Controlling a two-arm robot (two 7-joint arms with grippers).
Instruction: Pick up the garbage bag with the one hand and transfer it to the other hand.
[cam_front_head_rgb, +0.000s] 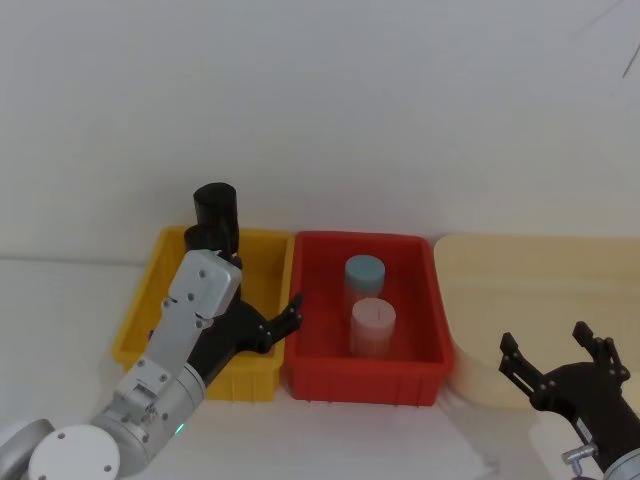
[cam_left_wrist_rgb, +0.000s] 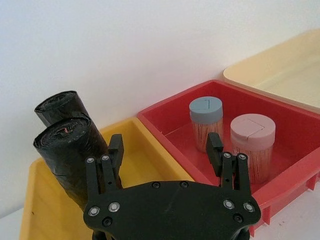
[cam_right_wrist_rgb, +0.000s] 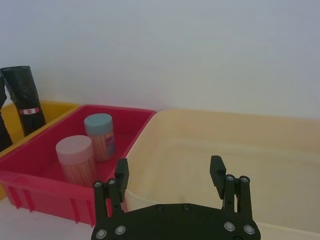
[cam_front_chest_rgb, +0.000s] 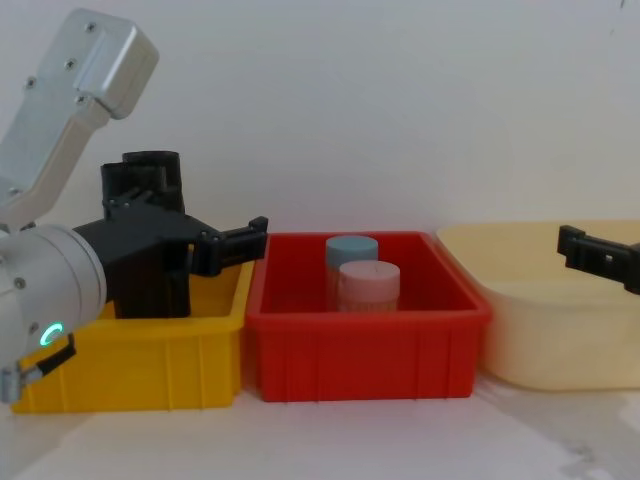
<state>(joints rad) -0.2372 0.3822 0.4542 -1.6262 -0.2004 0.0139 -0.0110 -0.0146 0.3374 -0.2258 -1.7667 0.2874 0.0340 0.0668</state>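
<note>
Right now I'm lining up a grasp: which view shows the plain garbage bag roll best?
The left wrist view: the garbage bag shows large beside the open left end effector. The head view shows its top behind the arm; the chest view hides most of it behind that end effector; the right wrist view, a sliver.

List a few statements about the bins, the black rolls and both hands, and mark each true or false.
1. The left hand grips the front garbage bag roll. False: it is open, with that roll outside its fingers.
2. The rear garbage bag roll sits in the yellow bin too. True.
3. The red bin holds three toothpick jars. False: two, a blue-lidded jar and a pink-lidded jar.
4. The right hand is open at the cream tub's near edge. True.
</note>
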